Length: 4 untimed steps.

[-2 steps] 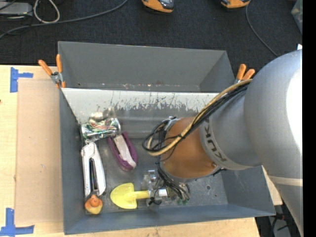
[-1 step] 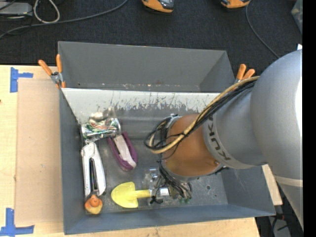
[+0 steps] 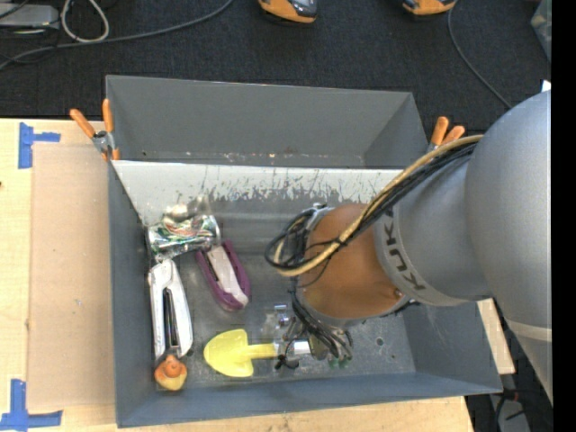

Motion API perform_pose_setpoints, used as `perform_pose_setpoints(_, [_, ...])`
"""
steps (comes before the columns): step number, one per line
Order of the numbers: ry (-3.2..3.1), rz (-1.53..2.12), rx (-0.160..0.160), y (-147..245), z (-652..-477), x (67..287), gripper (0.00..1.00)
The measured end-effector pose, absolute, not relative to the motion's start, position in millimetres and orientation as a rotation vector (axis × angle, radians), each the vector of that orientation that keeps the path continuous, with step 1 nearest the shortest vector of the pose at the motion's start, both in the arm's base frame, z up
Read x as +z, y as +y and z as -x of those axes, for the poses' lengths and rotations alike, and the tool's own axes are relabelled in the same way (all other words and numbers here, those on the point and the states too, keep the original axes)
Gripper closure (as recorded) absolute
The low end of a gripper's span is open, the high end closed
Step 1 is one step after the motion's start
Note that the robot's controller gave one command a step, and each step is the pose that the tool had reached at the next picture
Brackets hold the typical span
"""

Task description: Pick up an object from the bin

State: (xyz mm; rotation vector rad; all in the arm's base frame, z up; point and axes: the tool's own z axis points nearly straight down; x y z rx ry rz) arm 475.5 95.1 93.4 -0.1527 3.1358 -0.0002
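The arm (image 3: 504,214) and its orange cover (image 3: 346,273) hide the floor of the bin (image 3: 261,210) behind the hand (image 3: 301,345). Left of the hand, the handle of the yellow shovel (image 3: 229,353) disappears under it. The right edge cuts off the arm.

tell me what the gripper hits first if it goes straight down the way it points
Probably the handle of the yellow toy shovel near the bin's front wall, just below the gripper; depth is unclear, so it might meet the bin floor beside it.

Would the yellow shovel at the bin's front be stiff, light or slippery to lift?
The shovel looks like moulded plastic, so probably stiff and light. Its flat blade would likely slide, not roll, on the bin floor. Smooth-looking, so possibly slippery.
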Motion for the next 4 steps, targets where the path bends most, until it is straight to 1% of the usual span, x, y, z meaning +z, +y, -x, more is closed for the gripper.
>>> perform_pose_setpoints(1, [3.137,0.153,0.000,95,-474.6,101,1.00])
perform_pose_setpoints(4, [3.138,0.163,0.000,95,-474.4,146,1.00])
